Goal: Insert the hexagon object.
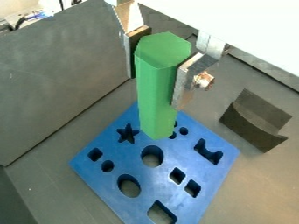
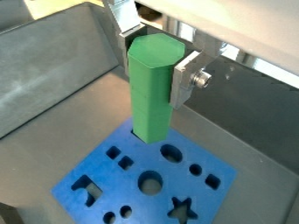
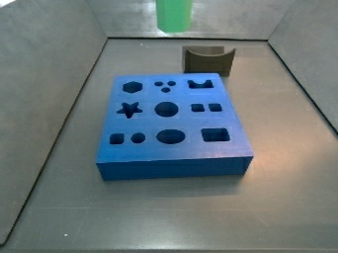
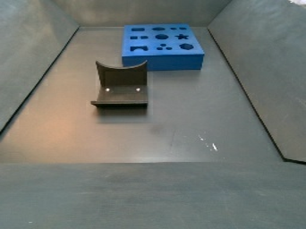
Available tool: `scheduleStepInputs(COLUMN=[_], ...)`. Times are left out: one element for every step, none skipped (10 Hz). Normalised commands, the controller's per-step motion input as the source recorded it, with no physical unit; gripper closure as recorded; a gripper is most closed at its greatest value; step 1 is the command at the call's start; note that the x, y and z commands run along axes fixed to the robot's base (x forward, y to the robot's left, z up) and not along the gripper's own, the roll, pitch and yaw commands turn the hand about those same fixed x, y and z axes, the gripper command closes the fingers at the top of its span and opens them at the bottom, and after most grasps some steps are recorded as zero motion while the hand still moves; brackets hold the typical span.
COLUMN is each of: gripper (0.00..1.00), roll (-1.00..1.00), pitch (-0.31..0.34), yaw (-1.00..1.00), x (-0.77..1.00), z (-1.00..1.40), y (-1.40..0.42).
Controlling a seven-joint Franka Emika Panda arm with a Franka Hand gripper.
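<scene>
Presently your tool (image 2: 156, 54) is clamped on the hexagon object (image 2: 152, 87), one silver finger (image 2: 187, 79) pressed flat against a side face near its upper end. That high grip leaves the lower length of the peg free, which I judge suits lowering it into a hole. The peg hangs upright above the blue block (image 1: 158, 171); in the first wrist view its lower end sits over the block's top, near the star cutout (image 1: 126, 134), though you cannot tell whether it touches.

In a side view only the peg's green tip (image 3: 173, 13) shows, at the far edge, well above the block (image 3: 172, 124). The dark grey holder (image 4: 121, 86) stands empty on the worktop (image 4: 180, 134), apart from the block. Which hole (image 1: 152, 156) matches a hexagon is plain to see in the first side view.
</scene>
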Motion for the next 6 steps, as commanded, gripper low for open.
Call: scheduleStepInputs(gripper=[1.0,1.0,1.0,1.0,1.0,1.0], roll=[-0.02,0.0,0.0,0.0,0.0,-0.02], pitch=[0.041,0.0,0.0,0.0,0.0,0.0], yaw=[-0.69,-0.64,-0.64,-0.65,-0.66,-0.7], x=[-0.23,-0.27,-0.28,-0.27,-0.29,-0.32], z=[-1.0,-1.0,-1.0,-1.0,-1.0,-1.0], y=[0.36,0.42,0.42,0.41,0.4,0.38])
